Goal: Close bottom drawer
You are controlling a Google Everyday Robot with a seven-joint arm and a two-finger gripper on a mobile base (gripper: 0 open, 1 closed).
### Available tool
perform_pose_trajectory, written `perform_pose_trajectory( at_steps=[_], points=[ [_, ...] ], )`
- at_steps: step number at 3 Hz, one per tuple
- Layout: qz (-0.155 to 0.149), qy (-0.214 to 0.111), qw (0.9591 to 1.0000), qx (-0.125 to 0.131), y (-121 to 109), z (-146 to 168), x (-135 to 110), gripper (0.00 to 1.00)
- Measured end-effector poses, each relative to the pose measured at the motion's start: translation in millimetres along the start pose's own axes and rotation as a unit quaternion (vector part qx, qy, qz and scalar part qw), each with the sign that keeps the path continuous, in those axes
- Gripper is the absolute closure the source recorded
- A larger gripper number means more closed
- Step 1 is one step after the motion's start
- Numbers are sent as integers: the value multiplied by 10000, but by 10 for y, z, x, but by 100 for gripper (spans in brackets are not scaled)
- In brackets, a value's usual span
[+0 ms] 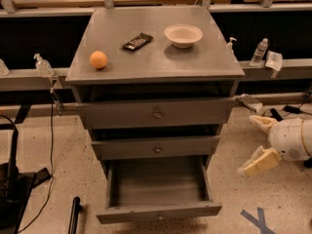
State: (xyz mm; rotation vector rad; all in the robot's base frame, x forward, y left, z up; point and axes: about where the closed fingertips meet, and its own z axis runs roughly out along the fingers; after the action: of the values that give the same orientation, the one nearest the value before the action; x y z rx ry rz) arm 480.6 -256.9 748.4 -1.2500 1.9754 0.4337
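Observation:
The bottom drawer [158, 211] is pulled far out of the grey cabinet [155, 57] and its tray is empty. The middle drawer [157, 147] and the top drawer [157, 113] each stick out a little. My gripper [255, 143] hangs low at the right of the cabinet, level with the middle and bottom drawers and apart from them. Its two cream fingers [260, 162] are spread open, point left toward the cabinet, and hold nothing.
On the cabinet top lie an orange ball [98, 60], a black flat object [137, 41] and a white bowl [183, 35]. Bottles [260, 51] stand on the rail behind. A black stand [9, 189] is at the left. Blue tape [258, 221] marks the floor.

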Motion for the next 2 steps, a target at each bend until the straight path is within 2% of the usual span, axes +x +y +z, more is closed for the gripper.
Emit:
perform_pose_trajectory(
  at_steps=[1,2],
  points=[
    [-34,-11,10000,-70,16,41,-24,0],
    [233,-362,9983,-385,-19,300,279,0]
  ],
)
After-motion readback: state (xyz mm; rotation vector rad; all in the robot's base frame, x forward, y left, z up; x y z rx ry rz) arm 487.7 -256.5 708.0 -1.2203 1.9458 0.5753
